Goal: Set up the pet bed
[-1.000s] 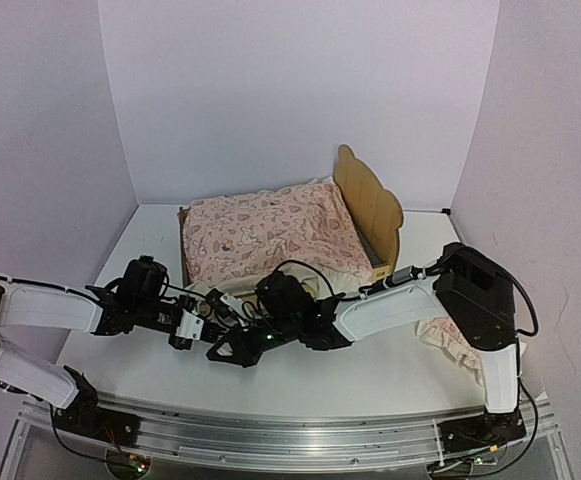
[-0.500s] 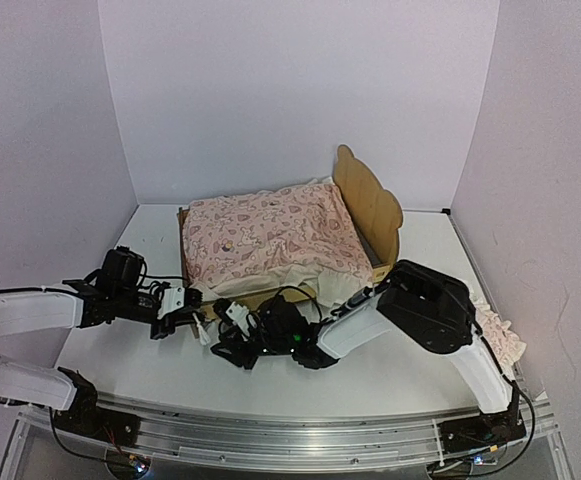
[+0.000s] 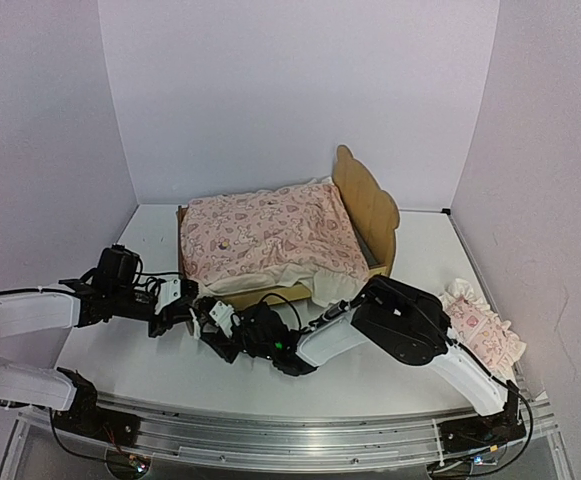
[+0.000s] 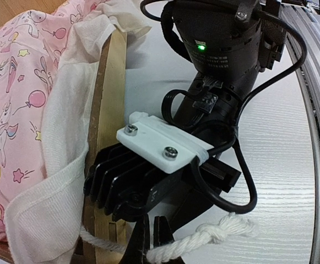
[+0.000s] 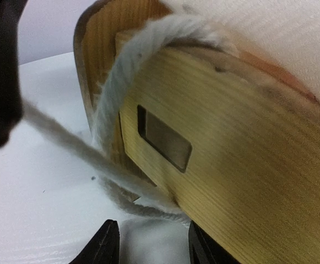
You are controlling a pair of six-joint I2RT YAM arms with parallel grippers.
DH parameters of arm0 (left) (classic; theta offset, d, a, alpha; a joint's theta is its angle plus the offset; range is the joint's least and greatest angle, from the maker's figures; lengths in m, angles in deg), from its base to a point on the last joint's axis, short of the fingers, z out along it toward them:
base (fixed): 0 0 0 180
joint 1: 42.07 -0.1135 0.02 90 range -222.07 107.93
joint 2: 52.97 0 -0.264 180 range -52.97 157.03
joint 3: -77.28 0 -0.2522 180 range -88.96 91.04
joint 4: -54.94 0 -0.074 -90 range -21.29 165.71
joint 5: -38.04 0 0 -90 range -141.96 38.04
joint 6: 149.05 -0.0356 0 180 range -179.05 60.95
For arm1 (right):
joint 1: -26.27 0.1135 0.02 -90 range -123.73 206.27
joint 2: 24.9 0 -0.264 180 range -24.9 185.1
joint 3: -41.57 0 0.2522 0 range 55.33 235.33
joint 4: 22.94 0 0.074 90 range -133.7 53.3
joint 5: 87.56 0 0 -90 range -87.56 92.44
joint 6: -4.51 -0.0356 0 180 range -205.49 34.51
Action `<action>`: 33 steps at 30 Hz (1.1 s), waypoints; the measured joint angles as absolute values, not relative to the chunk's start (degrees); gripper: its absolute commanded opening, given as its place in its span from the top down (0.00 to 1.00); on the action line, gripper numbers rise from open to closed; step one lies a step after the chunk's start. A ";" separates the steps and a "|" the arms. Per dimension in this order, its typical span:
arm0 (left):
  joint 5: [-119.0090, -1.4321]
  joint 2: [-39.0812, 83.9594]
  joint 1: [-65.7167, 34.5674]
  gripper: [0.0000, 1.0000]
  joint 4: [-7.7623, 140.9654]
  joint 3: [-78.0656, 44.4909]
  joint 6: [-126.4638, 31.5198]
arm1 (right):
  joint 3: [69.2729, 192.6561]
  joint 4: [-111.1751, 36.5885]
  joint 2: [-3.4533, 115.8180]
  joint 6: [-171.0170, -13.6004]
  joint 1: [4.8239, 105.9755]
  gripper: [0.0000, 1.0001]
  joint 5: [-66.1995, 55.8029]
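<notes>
The small pale-wood pet bed with the bear-ear headboard [image 3: 368, 212] sits mid-desk toward the back wall. Its long axis runs roughly 9 to 3 o'clock in the overhead view, headboard at the 3 o'clock end, and the pink unicorn-print quilt [image 3: 270, 235] is heaped over it. Both arms meet at the bed's near foot corner, so the frame lies at about 1 o'clock from them. Your left fingers [image 4: 143, 243] are pressed together on the twisted white cotton rope [image 4: 204, 236], which loops around that wooden corner. Your right fingers [image 5: 106, 245] are spread with nothing between them, just under the same corner and the rope, and they look the nearer pair to the wood. Compared with a second ago, the right fingers have opened and that arm has folded down low. This uncovers the ruffled pink pillow [image 3: 482, 335] at 4 o'clock on the desk, while the left arm has drawn back toward 9 o'clock.
</notes>
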State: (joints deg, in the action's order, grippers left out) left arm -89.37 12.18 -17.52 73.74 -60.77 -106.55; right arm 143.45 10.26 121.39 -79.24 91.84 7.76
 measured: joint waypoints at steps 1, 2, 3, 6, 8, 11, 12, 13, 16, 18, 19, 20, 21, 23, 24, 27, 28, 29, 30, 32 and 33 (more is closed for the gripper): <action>-89.33 12.18 -17.54 1.00 73.75 -60.77 -106.43 | 144.30 10.25 121.89 -78.96 91.94 0.56 8.39; -89.27 12.18 -17.64 1.00 73.78 -60.77 -106.26 | 145.22 10.28 122.42 -78.82 92.02 0.57 8.93; -89.17 12.20 -17.84 1.00 73.81 -60.77 -105.98 | 146.23 10.31 123.06 -78.58 92.05 0.57 9.52; -88.47 12.25 -18.43 1.00 73.81 -60.77 -105.23 | 149.27 10.26 124.83 -77.94 92.06 0.56 10.97; -88.08 12.43 -19.04 1.00 73.82 -60.74 -103.69 | 151.54 10.19 126.12 -77.50 92.12 0.57 12.13; -88.54 13.48 -20.86 1.00 74.45 -59.88 -100.42 | 154.54 9.93 127.74 -76.13 92.47 0.58 14.84; -88.91 13.96 -21.74 1.00 74.73 -59.42 -99.05 | 155.19 9.85 128.07 -75.62 92.63 0.59 15.75; -89.26 14.38 -22.63 1.00 74.89 -58.92 -97.68 | 155.57 9.70 128.25 -74.96 92.77 0.59 16.64; -91.05 15.10 -25.58 1.00 75.28 -57.68 -94.26 | 156.98 9.50 128.93 -73.47 93.07 0.59 19.18; -91.71 15.37 -26.58 1.00 75.42 -57.27 -92.55 | 159.48 8.72 130.22 -72.90 93.28 0.59 19.92; -91.82 15.57 -27.00 1.00 75.64 -57.25 -91.83 | 160.95 8.58 131.07 -72.80 93.32 0.60 19.90; -91.86 15.79 -27.35 1.00 75.76 -57.25 -91.16 | 162.39 8.44 131.91 -72.72 93.34 0.62 19.82; -91.84 16.07 -27.64 1.00 75.77 -57.23 -90.58 | 163.85 8.23 132.75 -72.67 93.41 0.66 19.72; -91.86 16.73 -28.21 1.00 75.80 -57.14 -89.79 | 166.41 7.77 134.20 -72.57 93.49 0.79 19.59; -91.82 16.94 -28.39 1.00 75.84 -57.13 -89.45 | 167.10 7.45 134.56 -72.57 93.49 0.86 19.58; -92.04 17.20 -28.91 1.00 76.13 -57.08 -88.96 | 167.95 7.04 134.97 -72.17 93.49 0.99 19.61; -92.27 17.20 -29.09 1.00 76.18 -57.06 -88.98 | 168.02 6.98 134.97 -72.01 93.49 1.00 19.47; -92.55 17.20 -29.25 1.00 76.22 -57.06 -89.01 | 168.04 6.98 134.97 -72.01 93.49 1.00 19.29; -92.83 17.20 -29.41 1.00 76.25 -57.06 -89.05 | 168.04 7.00 134.97 -72.02 93.49 1.00 19.13; -94.18 17.20 -29.81 1.00 76.53 -57.06 -90.05 | 166.40 7.84 134.31 -72.10 93.52 1.00 18.41; -94.80 17.16 -29.85 1.00 76.97 -57.06 -91.44 | 164.70 8.02 133.31 -72.15 93.51 1.00 17.66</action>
State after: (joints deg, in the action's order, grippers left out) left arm -94.80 17.16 -29.85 76.97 -57.06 -91.44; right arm 164.70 8.02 133.31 -72.15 93.51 17.66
